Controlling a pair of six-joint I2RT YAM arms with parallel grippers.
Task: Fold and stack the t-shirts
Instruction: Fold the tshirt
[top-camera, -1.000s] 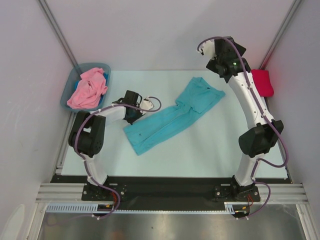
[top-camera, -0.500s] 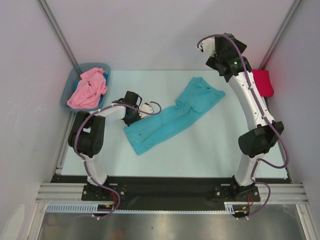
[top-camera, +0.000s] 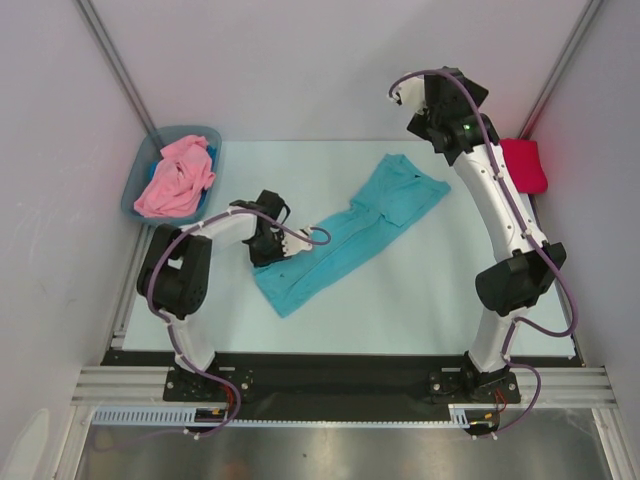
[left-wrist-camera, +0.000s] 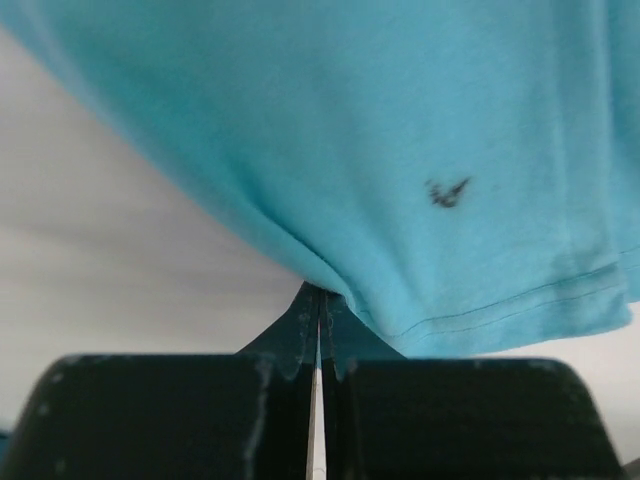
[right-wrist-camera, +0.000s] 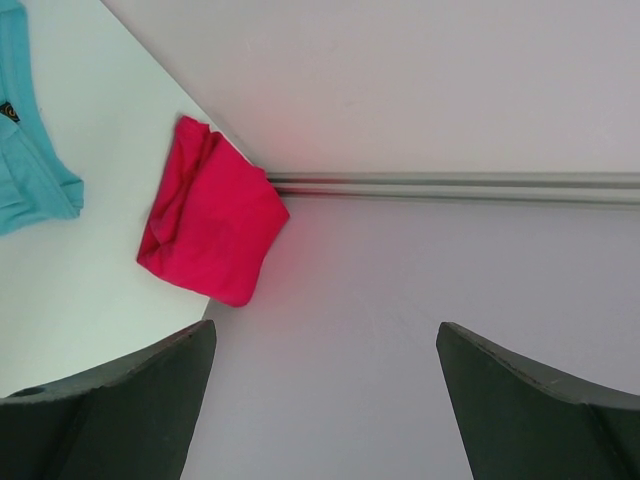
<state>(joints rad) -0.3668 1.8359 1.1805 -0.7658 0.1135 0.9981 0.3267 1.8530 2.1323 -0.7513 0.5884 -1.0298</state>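
At frame centre, top view: teal t-shirt (top-camera: 350, 235), soft cloth, short-sleeved, lies in a long diagonal band on the pale flat worktop (top-camera: 430, 290). It runs from lower left to upper right and is wrinkled, with the upper right end the wider.
Left tool (top-camera: 265, 248): at the lower left end of the teal t-shirt, clenched on the cloth edge.
Left wrist view: the black fingers (left-wrist-camera: 200, 420) are pressed together, with a pinch of teal cloth caught at their tips. The rest of the shirt fills the upper frame. Cannot tell whether that edge is lifted off the worktop.
Cloth detail: small dark mark (left-wrist-camera: 447, 192) at centre right of the left wrist view. A stitched hem line runs along the lower right edge of the cloth.
Right tool (right-wrist-camera: 327, 330): raised at the upper right of the top view, near the far edge of the worktop. Released, the two dark fingers wide apart, nothing between them.
Crimson t-shirt (top-camera: 525, 165): folded into a compact red cloth bundle at the right edge of the worktop, against the pale wall (right-wrist-camera: 450, 90). It lies apart from the teal t-shirt, and neither tool touches it.
Pink t-shirt (top-camera: 175, 178): light pink cloth, crumpled, heaped in the grey-blue plastic bin (top-camera: 133, 195) at upper left, beyond the worktop's left far corner.
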